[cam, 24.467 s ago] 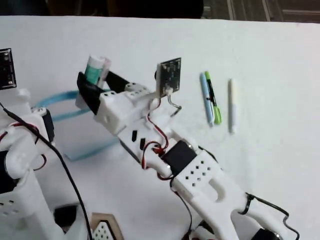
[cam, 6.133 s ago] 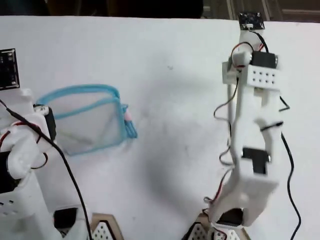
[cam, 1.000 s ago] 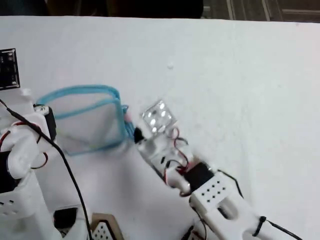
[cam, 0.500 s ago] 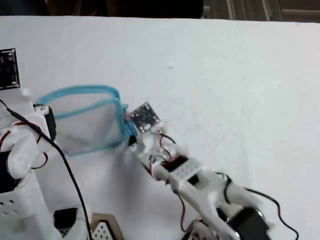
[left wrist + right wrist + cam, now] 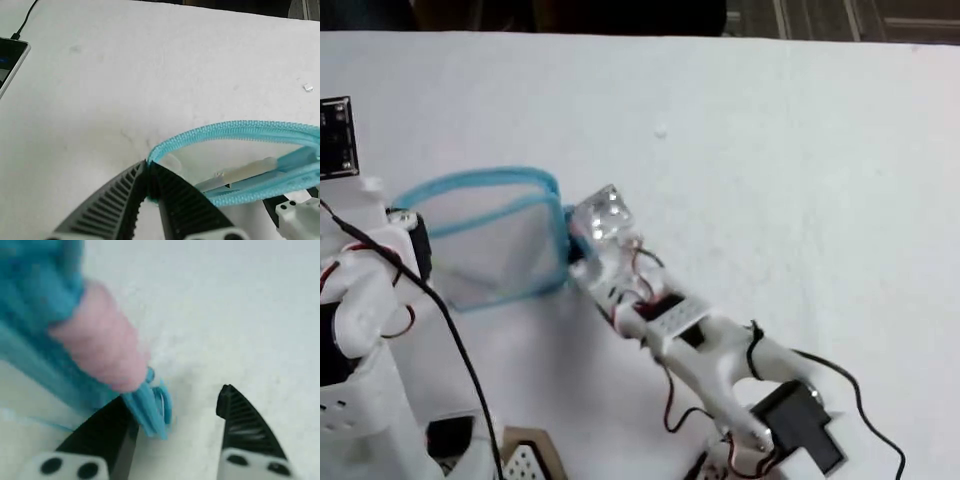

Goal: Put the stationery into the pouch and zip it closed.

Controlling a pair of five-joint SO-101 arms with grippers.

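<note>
Closest in, the right gripper (image 5: 175, 402) stands with its jaws spread, one finger against the small blue zip pull (image 5: 156, 414) and the other well clear. That pull looks thin and floppy, so I judge it wants a firm pinch right at its root. Next, the pouch (image 5: 490, 240) lies left of centre in the high view: soft mesh with a limp blue zip edge, likely light enough to drag unless anchored. Farther along, the left gripper (image 5: 148, 184) is clamped tight on the pouch's far corner. Its wrist view reveals a pale pen (image 5: 245, 171) inside, which the high view hardly shows.
</note>
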